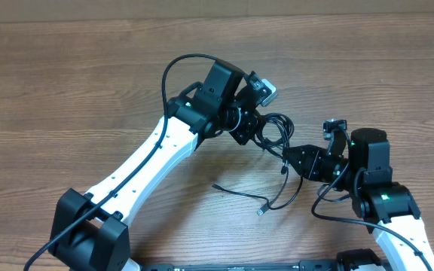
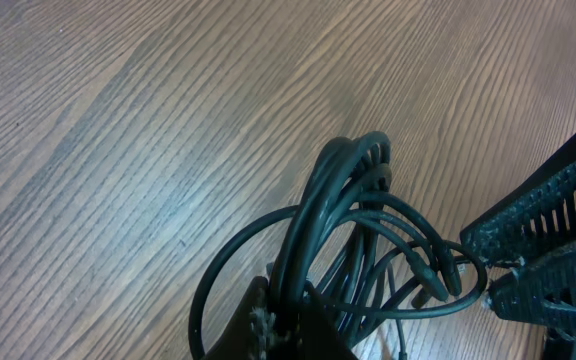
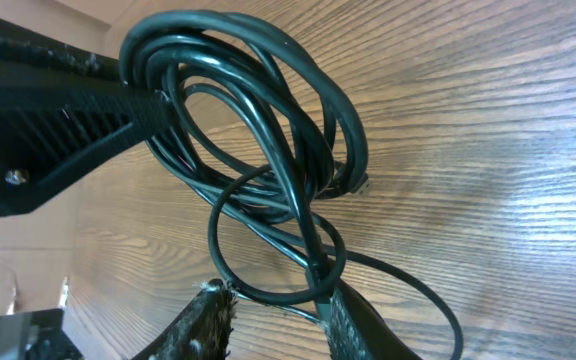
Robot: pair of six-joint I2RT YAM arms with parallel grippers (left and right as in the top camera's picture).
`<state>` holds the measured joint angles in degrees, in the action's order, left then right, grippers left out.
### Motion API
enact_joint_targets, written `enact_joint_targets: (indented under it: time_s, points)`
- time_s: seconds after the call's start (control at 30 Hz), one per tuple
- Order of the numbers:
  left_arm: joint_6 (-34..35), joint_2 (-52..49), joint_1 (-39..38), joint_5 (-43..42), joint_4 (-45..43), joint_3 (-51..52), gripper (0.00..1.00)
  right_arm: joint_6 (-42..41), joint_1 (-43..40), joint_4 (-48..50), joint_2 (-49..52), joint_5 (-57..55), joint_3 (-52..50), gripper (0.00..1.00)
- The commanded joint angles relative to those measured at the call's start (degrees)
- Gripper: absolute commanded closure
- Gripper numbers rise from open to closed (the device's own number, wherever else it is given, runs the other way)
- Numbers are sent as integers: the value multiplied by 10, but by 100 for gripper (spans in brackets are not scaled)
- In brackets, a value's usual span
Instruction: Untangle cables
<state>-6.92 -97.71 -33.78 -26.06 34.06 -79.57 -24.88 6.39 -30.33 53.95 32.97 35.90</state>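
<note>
- The cables (image 1: 275, 134) are hanging as a black coil just above the wooden table (image 1: 66, 83), between both arms.
- The left gripper (image 1: 256, 132) is clenching the coil's top.
- The right gripper (image 1: 286, 159) is partly open around a lower strand; a plug end (image 1: 262, 211) is lying on the wood.

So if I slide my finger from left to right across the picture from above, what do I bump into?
Left arm's black base → left gripper → coiled cables → loose plug end → right gripper → right arm's wrist.
</note>
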Motion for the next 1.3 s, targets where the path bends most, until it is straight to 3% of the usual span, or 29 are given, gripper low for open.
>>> enact_joint_targets:
  time_s: [0.0,0.1,0.2,0.33,0.5,1.27]
  points:
    - [14,23,-5,5,0,-19,96,-26,0,7,-1,15,5,69]
    - [31,23,-5,51,9,-19,96,-33,0,5,-1,18,5,70]
    - [64,23,-5,100,16,-19,96,-113,0,5,-1,19,5,71]
    - [94,23,-10,93,-3,-19,96,-301,0,3,-1,44,5,68]
    - [95,23,-26,73,-24,-19,96,-368,0,3,-1,62,5,67]
    - [97,32,-54,72,-27,-19,96,-384,0,3,43,-45,5,74]
